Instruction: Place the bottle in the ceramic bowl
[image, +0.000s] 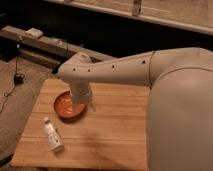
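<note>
Large white robot arm (125, 72) spans the light slatted wooden table (120, 142). The gripper (84, 102) hangs over the 3 o'clock rim of the shallow orange-red ceramic bowl (64, 106); it is part open. The small white plastic bottle (52, 136) lies at the bowl's 7 o'clock, best grasped across its body.

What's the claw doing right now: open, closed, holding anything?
Claw: above the right side of the ceramic bowl; part open. It is not holding the bottle, which lies apart on the table.
</note>
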